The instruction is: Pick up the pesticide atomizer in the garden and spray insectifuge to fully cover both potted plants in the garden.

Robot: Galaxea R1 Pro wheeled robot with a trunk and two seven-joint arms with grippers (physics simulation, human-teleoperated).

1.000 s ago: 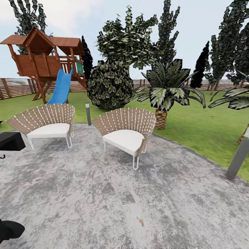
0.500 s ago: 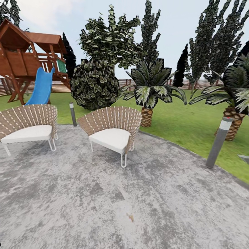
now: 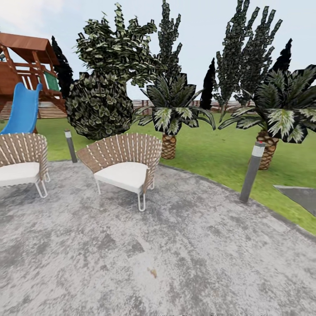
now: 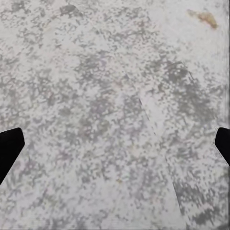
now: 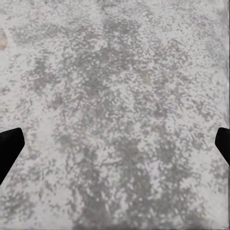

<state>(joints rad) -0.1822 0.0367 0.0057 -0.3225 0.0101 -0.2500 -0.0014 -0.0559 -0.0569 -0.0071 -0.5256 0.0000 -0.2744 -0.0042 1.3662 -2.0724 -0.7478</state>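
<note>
Head view shows grey paving (image 3: 175, 245) and lawn (image 3: 210, 151); both claws spread, empty: transit step, next locate the atomizer.

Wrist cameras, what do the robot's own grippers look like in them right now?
Little of them shows. In the left wrist view, the left gripper appears as two plain black fingertips at the frame's edges, flat, matte and blunt, without markings or cables. The right gripper looks the same: two black tips over the speckled grey paving.
</note>
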